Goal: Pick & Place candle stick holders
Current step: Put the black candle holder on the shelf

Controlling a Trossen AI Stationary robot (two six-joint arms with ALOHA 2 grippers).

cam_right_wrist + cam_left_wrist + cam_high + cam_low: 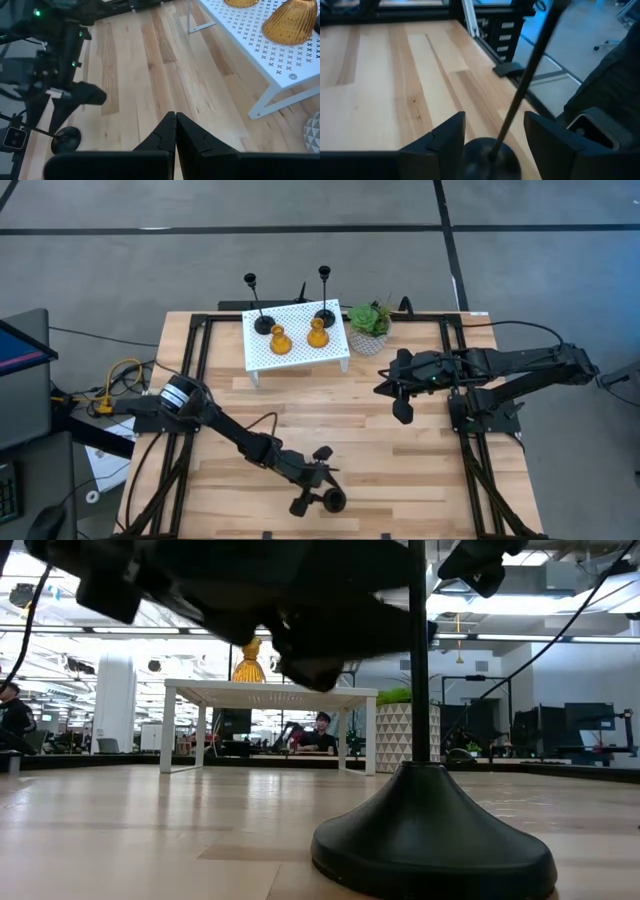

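Left gripper [318, 492]: lower centre of high view, near table's front edge; fingers [445, 140] apart, flanking a black holder [333, 501] without clamping it.
Black holder, near: base on wood; stem top cut off in left wrist view; low view shows only base [432, 832] and stem.
Right gripper [398, 401]: right of centre, fingers [165, 132] pressed together, holding nothing.
Open room: bare wooden table [400, 470] between both grippers.
White stand [296, 336]: upper centre; two amber holders [279, 340] and two black holders [262, 320] on it.
Potted plant [370, 326]: just right of stand.
Low view: one amber holder [248, 664] visible, rest hidden by arm.
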